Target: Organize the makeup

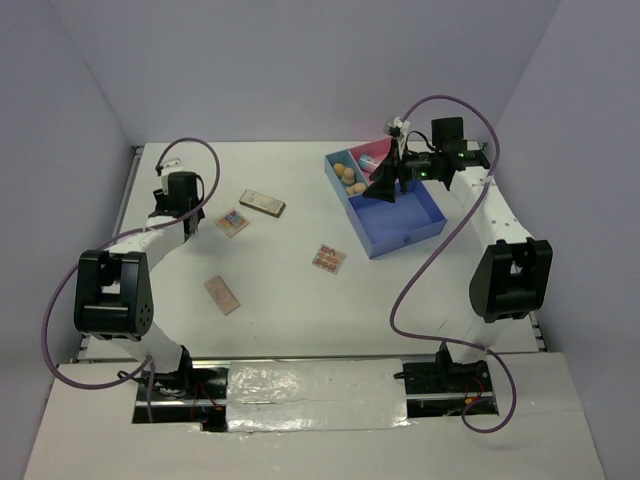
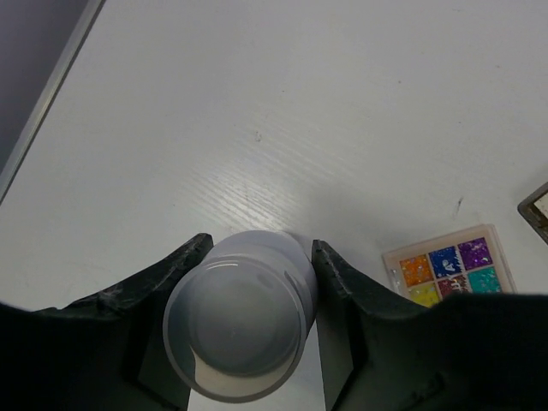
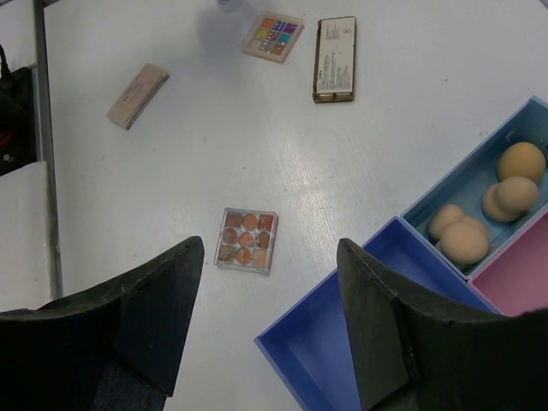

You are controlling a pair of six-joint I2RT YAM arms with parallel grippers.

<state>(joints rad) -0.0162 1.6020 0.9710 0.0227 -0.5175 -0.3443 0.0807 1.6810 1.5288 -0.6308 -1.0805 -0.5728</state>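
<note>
My left gripper [image 2: 257,250] is shut on the small white bottle [image 2: 244,312], seen end-on between the fingers, close over the table. The multicolour palette [image 2: 449,272] lies just to its right, as the top view [image 1: 232,222] also shows. My right gripper [image 3: 270,257] is open and empty, hovering over the blue-and-pink tray [image 3: 325,342]. Tan sponges [image 3: 467,240] lie in a blue compartment. An orange-brown square palette [image 3: 247,240], a brown-gold palette [image 3: 335,58] and a pinkish palette [image 3: 137,95] lie flat on the table.
The tray [image 1: 400,238] stands at the right middle of the table, its large blue compartment holding nothing. A pink compartment [image 3: 522,282] lies beside the sponges. The table's left edge rail [image 2: 43,94] runs near my left gripper [image 1: 187,222].
</note>
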